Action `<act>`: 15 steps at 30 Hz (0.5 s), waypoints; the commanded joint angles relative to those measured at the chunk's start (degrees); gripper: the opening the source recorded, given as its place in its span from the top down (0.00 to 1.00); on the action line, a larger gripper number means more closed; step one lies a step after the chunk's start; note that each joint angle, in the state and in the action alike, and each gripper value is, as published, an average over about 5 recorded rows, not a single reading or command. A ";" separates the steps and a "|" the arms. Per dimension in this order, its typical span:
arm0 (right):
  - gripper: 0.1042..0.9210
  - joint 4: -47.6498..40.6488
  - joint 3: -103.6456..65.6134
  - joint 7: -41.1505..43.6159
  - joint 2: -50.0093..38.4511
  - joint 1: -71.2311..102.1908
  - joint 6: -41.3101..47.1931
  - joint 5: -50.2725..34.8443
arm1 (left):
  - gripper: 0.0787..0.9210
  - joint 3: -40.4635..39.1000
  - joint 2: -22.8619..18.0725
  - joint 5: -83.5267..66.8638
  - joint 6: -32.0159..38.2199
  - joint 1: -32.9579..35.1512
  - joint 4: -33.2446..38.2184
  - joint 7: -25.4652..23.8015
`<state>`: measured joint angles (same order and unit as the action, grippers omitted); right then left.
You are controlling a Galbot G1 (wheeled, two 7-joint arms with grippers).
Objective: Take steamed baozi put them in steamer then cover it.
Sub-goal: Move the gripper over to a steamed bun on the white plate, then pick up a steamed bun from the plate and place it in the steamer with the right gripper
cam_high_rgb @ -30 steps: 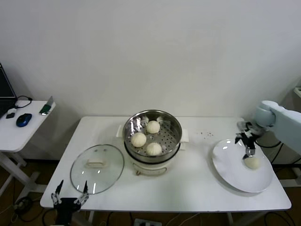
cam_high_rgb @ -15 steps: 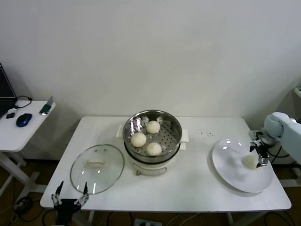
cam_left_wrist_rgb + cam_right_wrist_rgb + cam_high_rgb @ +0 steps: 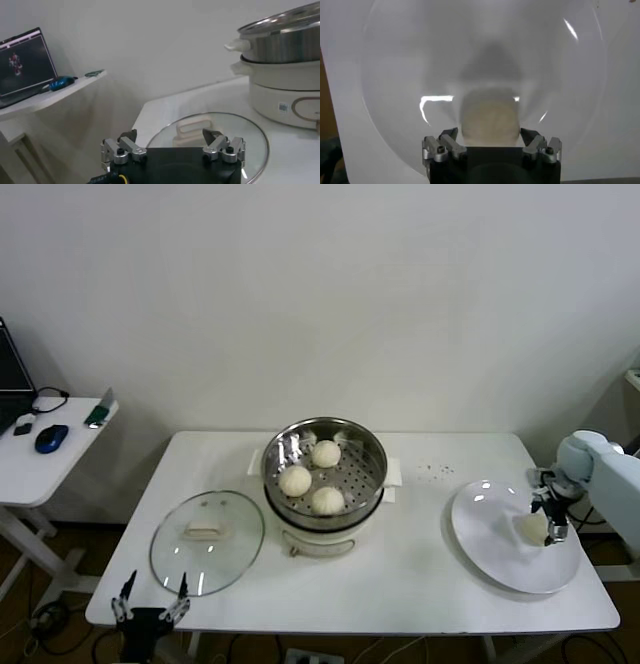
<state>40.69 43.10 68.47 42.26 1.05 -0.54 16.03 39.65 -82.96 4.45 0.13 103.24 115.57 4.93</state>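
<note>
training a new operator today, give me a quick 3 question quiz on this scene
1. True or false: the round clear glass lid sits on the shiny stainless-steel steamer pot.
2. How many cream-white dough buns lie in the pot? A) two B) three C) four
3. Fill in: the right gripper straddles the last bun on the flat white ____.

Key: 1 false, it lies on the white table, near the parked left gripper. 2 B. 3 plate.
</note>
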 commanded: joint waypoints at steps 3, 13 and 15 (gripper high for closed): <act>0.18 -3.46 -2.56 0.81 2.03 0.42 -1.51 2.00 | 0.12 -0.19 0.03 0.36 0.06 0.07 0.10 -0.09; 0.30 -3.09 -1.67 1.94 1.15 -1.26 -2.82 1.06 | 0.12 -0.27 -0.10 0.60 0.09 0.31 0.29 -0.18; 0.31 -2.10 -0.04 2.12 0.67 -2.52 -2.10 -1.03 | 0.12 -0.30 -0.06 0.60 0.10 0.24 0.32 -0.24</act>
<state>38.40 41.91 70.14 43.03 -0.07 -2.43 17.00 39.38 -83.05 5.02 0.20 103.47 115.85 4.76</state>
